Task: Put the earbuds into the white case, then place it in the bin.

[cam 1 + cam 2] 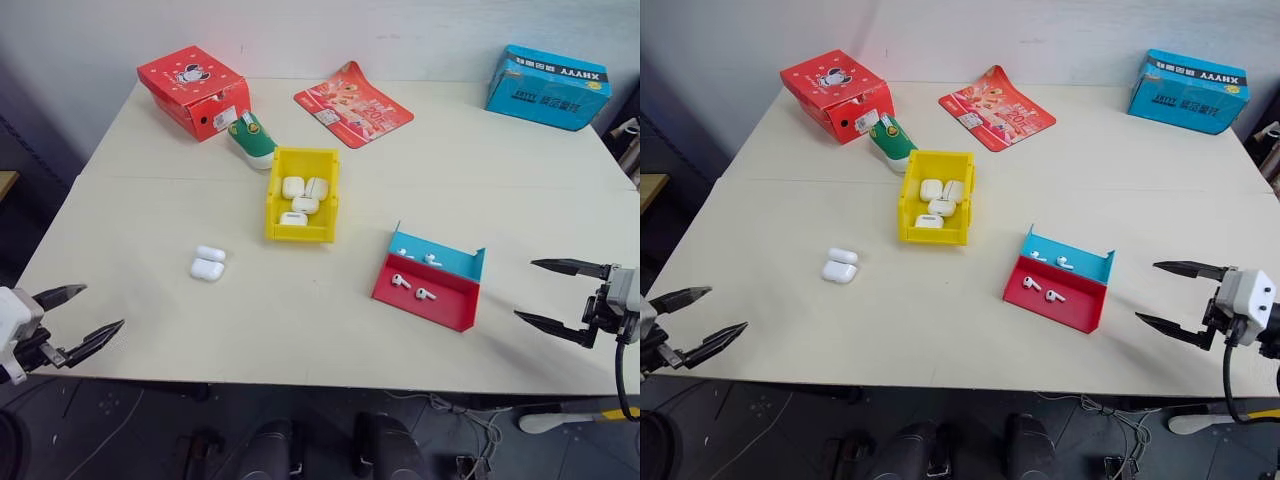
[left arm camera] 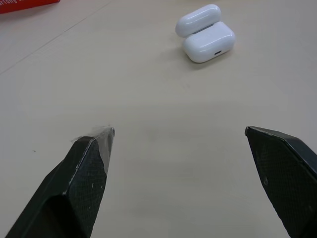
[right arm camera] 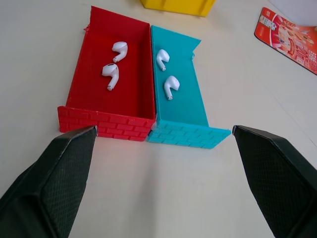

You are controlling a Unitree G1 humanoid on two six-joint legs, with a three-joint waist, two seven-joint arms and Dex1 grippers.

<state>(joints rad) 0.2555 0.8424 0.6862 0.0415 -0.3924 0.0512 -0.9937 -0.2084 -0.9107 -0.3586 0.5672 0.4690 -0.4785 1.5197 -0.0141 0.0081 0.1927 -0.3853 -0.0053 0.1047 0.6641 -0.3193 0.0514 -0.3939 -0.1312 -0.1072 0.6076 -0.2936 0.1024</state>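
The white case (image 1: 207,264) lies on the table's left part with its lid flipped open, also seen in the left wrist view (image 2: 205,33). Earbuds lie in a red-and-blue tray (image 1: 463,270): two in the red half (image 3: 111,74) and two in the blue half (image 3: 171,85). The yellow bin (image 1: 297,233) stands mid-table and holds several white cases. My left gripper (image 1: 103,307) hangs open at the front left edge, short of the case. My right gripper (image 1: 524,289) is open at the front right, facing the tray, empty.
A red box (image 1: 193,90) stands at the back left, with a green-and-white object (image 1: 250,138) just behind the bin. A red pouch (image 1: 352,104) lies at the back middle. A blue box (image 1: 548,86) sits at the back right.
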